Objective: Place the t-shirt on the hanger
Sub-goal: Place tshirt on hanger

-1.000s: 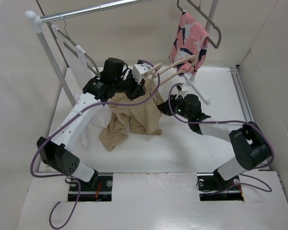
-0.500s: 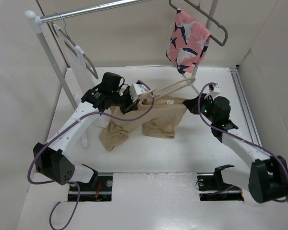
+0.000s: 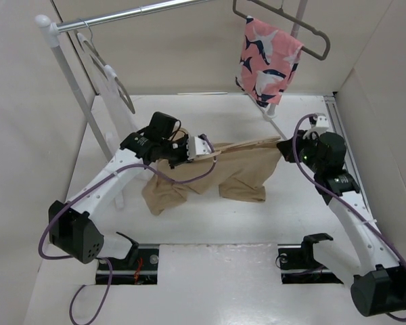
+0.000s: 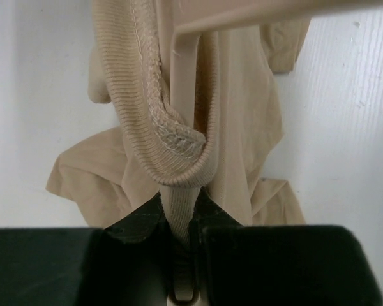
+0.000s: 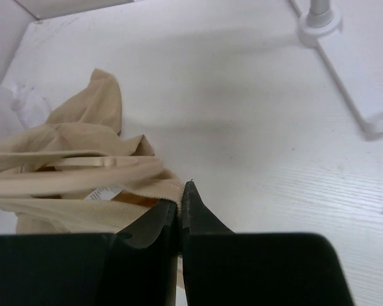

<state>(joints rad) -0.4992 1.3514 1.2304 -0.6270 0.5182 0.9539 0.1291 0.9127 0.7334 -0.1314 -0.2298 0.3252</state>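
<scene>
White walls enclose a white surface (image 3: 210, 223), with a garment rack (image 3: 135, 13) standing along the far side.

Left section: a white garment (image 3: 111, 91) hangs from the rack's silver rail on a thin grey hanger. No writing can be made out on it.

Centre-left: the left hand (image 3: 206, 147) is raised above the surface with its jaws clamped tight on the collar of the t-shirt. The left wrist view confirms this: ribbed tan cloth is pinched between the fingers (image 4: 137, 223), and the ribbed collar (image 4: 147, 127) of the t-shirt loops around the hanger's pale stem just above them.

Centre: the hanger lies roughly level, running from the left hand to the right hand. The t-shirt (image 3: 240, 172) is draped over it. Most of the cloth hangs below in folds, and a bunched part rests on the surface near the left arm.

Centre-right: the right hand (image 3: 284, 147) is closed on the edge of the t-shirt at the hanger's far end. The right wrist view shows tan cloth nipped between its fingertips (image 5: 154, 223). A small white label (image 5: 101, 192) shows among the folds; its print is too small to read.

Right section: a pink patterned garment (image 3: 267, 61) hangs from a second grey hanger (image 3: 304, 44) at the rack's right post. The rack foot (image 5: 345, 76) sits on the surface beyond the right hand.
</scene>
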